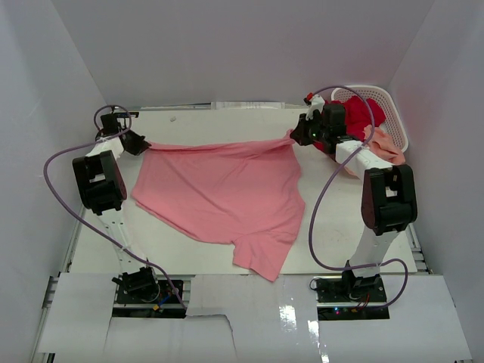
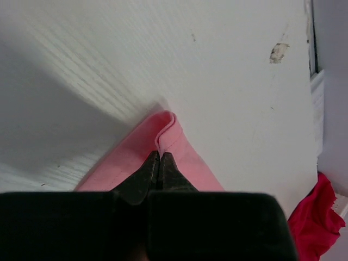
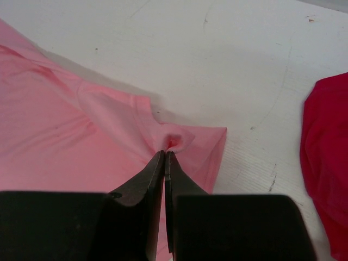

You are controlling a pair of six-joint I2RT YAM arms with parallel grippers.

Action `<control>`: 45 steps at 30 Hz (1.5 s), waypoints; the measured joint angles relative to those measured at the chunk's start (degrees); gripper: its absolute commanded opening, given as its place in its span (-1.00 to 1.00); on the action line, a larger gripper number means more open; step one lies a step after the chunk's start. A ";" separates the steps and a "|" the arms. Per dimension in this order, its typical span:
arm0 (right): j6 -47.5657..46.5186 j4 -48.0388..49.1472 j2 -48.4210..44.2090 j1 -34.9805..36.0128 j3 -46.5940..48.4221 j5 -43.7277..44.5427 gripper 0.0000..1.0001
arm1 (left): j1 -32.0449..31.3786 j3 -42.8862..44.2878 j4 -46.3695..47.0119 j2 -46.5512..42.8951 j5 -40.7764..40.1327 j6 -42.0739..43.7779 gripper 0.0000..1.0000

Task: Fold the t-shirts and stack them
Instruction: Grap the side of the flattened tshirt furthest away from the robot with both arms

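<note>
The medium pink t-shirt point(image 1: 223, 193) is stretched across the table, its far edge pulled taut between both grippers. My left gripper point(image 1: 141, 145) is shut on its far left corner point(image 2: 166, 136). My right gripper point(image 1: 295, 136) is shut on its far right corner point(image 3: 179, 138), which puckers at the fingertips. The deep red t-shirt point(image 1: 355, 113) lies in the white basket point(image 1: 393, 113) at the back right, and also shows in the right wrist view point(image 3: 326, 157) and the left wrist view point(image 2: 318, 215). The pale peach-salmon t-shirt point(image 1: 386, 145) hangs over the basket's near rim.
White walls enclose the table point(image 1: 219, 121) on three sides. The right arm's cable point(image 1: 318, 219) loops beside the shirt's right edge. A white panel point(image 1: 249, 314) covers the near edge between the arm bases.
</note>
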 measured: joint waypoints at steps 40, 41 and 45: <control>2.36 3.04 -8.66 -0.52 -11.82 -2.40 -0.85 | 5.73 0.48 0.94 -4.83 8.31 -3.45 -1.00; 2.36 2.99 -9.01 -0.44 -12.09 -2.40 -0.85 | 5.73 -0.28 1.07 -5.29 8.33 -3.45 -1.00; 2.32 3.02 -10.54 0.09 -13.40 -2.34 -0.85 | 5.75 -3.04 1.62 -6.58 8.50 -3.28 -1.00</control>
